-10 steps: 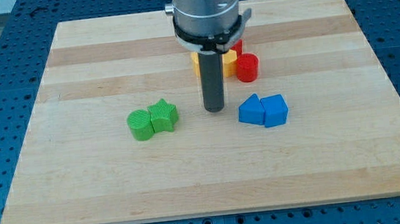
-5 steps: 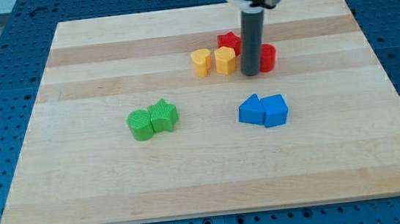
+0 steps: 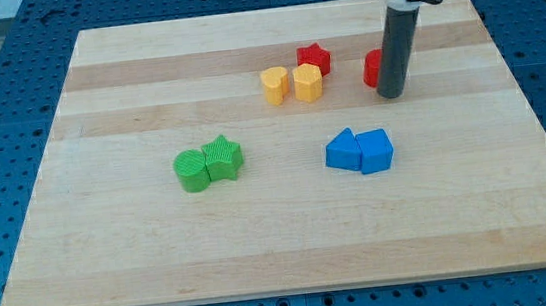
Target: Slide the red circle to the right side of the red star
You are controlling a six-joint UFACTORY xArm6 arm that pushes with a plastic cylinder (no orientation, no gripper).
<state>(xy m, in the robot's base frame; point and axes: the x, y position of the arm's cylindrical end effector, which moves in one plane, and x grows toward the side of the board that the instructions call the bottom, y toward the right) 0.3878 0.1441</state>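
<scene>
1. Red is the task's pair: the red circle (image 3: 372,68) lies toward the view's upper right of the wooden worktop (image 3: 141,246), mostly hidden behind the rod, only its left part showing.
2. My tip (image 3: 392,92) stands at the circle's front-right edge, touching or just beside it; which, I cannot tell.
3. There is no gripper here, so nothing is clasped; the rod only pushes.
4. The red star (image 3: 312,58) sits to the circle's left, apart from it, bare wood between them.
5. A yellow heart (image 3: 274,86) and a yellow hexagon (image 3: 308,82) sit side by side just below the star, the hexagon touching it.
6. Two blue blocks (image 3: 359,151) touch each other below the tip, well apart.
7. A green circle (image 3: 191,171) and a green star (image 3: 222,158) touch at the view's left.
</scene>
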